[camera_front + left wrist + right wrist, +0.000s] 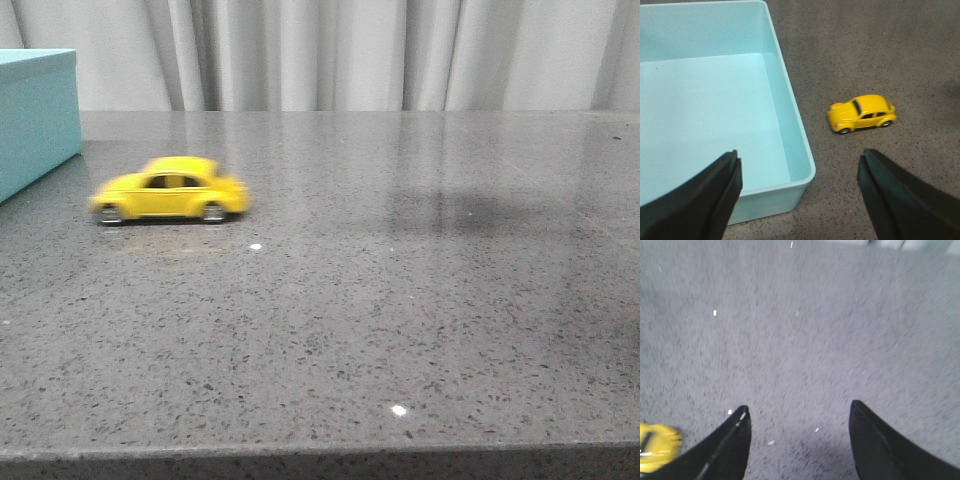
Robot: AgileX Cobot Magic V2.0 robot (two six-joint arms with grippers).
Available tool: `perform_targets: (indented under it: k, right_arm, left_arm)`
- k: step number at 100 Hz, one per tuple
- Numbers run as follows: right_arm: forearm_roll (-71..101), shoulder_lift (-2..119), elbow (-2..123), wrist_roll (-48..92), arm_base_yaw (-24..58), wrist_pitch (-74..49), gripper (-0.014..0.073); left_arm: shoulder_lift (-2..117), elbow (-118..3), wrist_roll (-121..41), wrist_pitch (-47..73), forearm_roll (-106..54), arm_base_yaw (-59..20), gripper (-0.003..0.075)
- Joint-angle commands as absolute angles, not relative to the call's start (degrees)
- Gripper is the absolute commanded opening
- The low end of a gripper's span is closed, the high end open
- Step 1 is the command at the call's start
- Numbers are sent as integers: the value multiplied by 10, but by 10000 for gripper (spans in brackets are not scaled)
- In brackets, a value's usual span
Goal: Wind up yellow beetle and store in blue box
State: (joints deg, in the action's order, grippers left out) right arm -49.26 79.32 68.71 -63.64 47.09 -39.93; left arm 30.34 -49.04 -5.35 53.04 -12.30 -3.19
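yellow beetle beside the open blue box

yellow beetle (170, 191) stands on its wheels left of centre in the front view, near the lidless blue box (35, 115) at the upper left. left gripper (800, 192) and right gripper (797, 437) both spread, holding nothing.

No readable text, label or number anywhere.

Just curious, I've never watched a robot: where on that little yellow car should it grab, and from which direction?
Probably across the doors, coming down from above. The yellow beetle stands upright on its wheels on the table, its flat sides giving better purchase than the rounded roof. The right gripper is open and nearer it.
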Motion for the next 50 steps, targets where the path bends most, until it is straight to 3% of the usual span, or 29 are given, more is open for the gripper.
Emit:
perform_targets:
  k: [1,50]
  right_arm:
    - [-547,745,709,-626,466,-390,437]
    - [-593,579,668,-524,466,-449,437]
  left_arm:
    - [311,-510,-52,493,-135,-36,482]
    - [311,-510,-52,493,-135,-36,482]
